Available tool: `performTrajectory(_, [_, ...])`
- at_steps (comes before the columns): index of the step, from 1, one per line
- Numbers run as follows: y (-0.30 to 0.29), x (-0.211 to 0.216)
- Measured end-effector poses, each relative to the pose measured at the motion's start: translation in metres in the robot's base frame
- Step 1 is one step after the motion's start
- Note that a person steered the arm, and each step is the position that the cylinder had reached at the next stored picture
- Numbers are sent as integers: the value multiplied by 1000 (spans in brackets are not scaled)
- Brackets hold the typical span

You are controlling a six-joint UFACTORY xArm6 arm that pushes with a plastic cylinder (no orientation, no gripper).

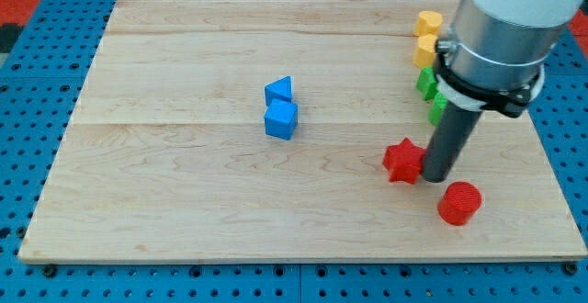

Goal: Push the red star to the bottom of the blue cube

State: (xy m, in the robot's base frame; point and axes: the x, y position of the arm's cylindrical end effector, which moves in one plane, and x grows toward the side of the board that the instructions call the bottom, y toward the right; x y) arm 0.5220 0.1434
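Wooden surface carried all blocks. Risk was judged as follows: a push applied off the red star centre could spin it away leftward off line, missing the spot near-side of the blue cube; a wide sweep could also drag the red cylinder. My tip, a plain rod tool with nothing to spread or pinch, stood touching or just beside the star's right edge. The star lay well right of the cube.

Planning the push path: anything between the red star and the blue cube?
Nothing: the camera view shows only bare board between the red star and the blue cube.
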Motion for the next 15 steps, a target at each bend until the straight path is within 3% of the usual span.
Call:
performTrajectory(3, [-65, 0])
performTrajectory(6, [-31, -22])
performTrajectory(7, [-38, -42])
performTrajectory(15, [-105, -39])
